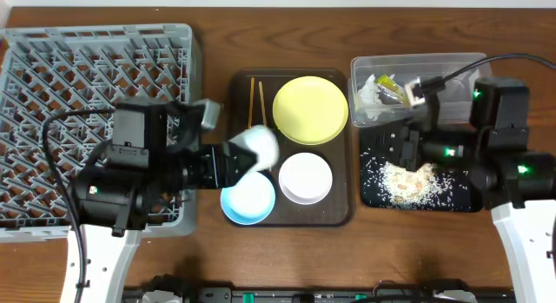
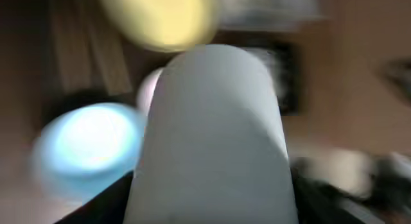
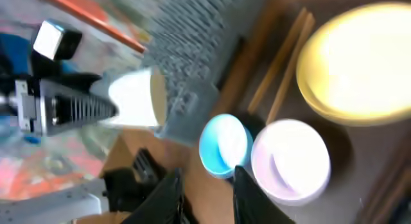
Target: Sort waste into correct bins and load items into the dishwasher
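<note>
Meanwhile, left gripper [image 1: 238, 157] clasped a white cup [image 1: 259, 147] mid-worktop.
It hung beside the light blue bowl [image 1: 249, 199]; the right gripper [image 3: 209, 192], narrowly parted and empty, was over the black tray [image 1: 456, 197] near the right edge.

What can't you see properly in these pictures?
- Left wrist view: the white cup fills the blurry picture, hiding the left tool's fingers.
- Overhead: the right arm covers part of the black tray.
- Overhead: the scraps in the clear tub are too small to name.
</note>
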Tool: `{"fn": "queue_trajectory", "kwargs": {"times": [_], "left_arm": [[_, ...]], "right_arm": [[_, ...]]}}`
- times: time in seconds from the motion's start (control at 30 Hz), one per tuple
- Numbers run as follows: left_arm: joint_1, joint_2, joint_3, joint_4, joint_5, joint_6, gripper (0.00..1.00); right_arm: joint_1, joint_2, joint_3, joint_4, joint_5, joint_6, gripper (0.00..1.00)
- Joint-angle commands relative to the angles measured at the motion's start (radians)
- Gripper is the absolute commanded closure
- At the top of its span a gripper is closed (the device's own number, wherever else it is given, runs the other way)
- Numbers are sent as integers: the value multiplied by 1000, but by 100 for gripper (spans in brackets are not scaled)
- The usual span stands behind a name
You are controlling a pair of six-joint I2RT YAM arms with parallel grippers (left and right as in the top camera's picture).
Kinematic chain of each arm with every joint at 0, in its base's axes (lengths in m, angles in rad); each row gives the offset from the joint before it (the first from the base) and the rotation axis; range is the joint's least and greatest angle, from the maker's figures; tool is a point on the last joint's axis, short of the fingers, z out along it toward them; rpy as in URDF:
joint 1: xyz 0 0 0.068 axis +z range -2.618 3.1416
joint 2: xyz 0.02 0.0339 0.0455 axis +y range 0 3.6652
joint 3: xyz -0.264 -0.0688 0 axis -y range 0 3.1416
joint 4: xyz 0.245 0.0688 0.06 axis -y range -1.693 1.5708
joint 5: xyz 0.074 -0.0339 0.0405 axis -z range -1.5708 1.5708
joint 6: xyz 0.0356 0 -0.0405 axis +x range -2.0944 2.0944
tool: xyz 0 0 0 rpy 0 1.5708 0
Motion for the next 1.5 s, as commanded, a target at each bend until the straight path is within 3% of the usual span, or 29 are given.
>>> {"fn": "queue_trajectory", "kwargs": {"times": [0.0,0.2,0.5,0.93,1.47], "left_arm": [[0,-9,12,-67,-455,-9,50],[0,-4,11,-236,-804,-191,50],[56,-4,-73,-278,-909,-317,50],[266,-1,-166,-212,-761,-313,49],[301,0,-214,-94,-690,-317,48]], "right_arm": [[40,-13,12,-63,138,-45,75],[158,-13,12,-144,296,-46,74],[256,-13,12,-134,359,-45,74],[256,-13,12,-138,358,-42,74],[256,-13,12,-136,359,-43,73]]}}
